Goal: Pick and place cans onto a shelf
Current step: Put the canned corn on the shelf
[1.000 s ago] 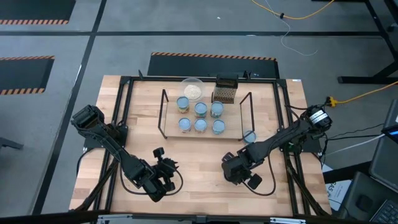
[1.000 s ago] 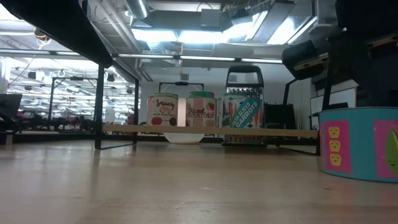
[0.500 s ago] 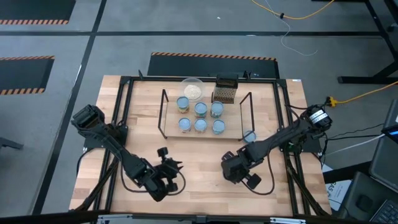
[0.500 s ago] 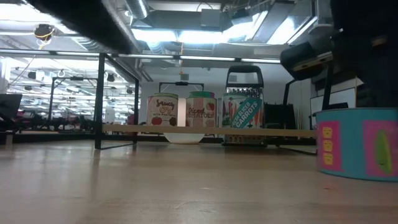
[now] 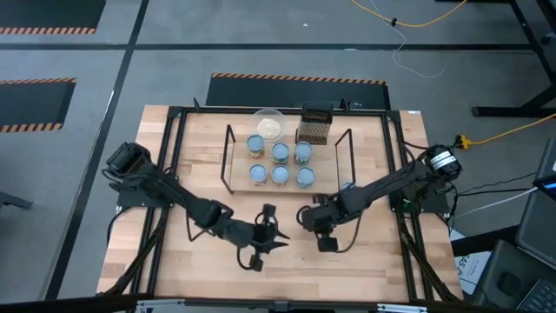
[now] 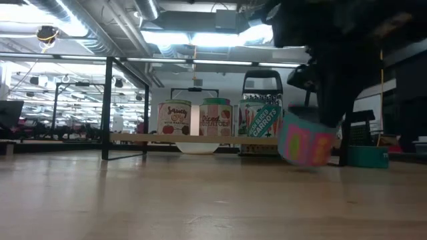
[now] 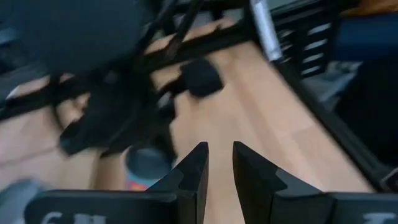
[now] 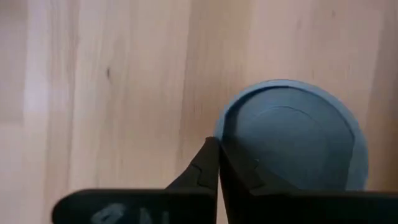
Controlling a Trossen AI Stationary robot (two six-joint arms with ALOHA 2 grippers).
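Several cans [image 5: 280, 153] stand on the light-wood shelf [image 5: 239, 171] at the far middle; three of them show in the low view [image 6: 215, 118]. My right gripper [image 5: 317, 219], in front of the shelf's right end, is shut on a pink-and-teal can [image 6: 303, 140] with a blue-grey top [image 8: 289, 140]. My left gripper [image 5: 265, 236] is just to its left, near the table's middle, its fingers a narrow gap apart [image 7: 219, 168] and empty. One more can [image 6: 365, 157] stands on the table at the right. My right gripper holds the can by the rim of its top [image 8: 219, 148], at one side, pinched between the two closed fingertips [image 8: 208, 165]. The fingers come from above, pointing down. The can hangs below them, tilted and lifted clear of the table [image 6: 303, 140].
A clear bowl [image 5: 268, 125] and a dark mesh box [image 5: 314, 127] stand behind the shelf. Black frame rails [image 5: 169, 156] run along the table's sides. Bare wood lies in front of the shelf and toward the near edge [image 5: 287, 278].
My left gripper has swung toward the table's right, to the middle, beside my right gripper. My right gripper has gone a little left and toward the shelf. Its can, standing on the table a second ago, is now lifted clear and tilted.
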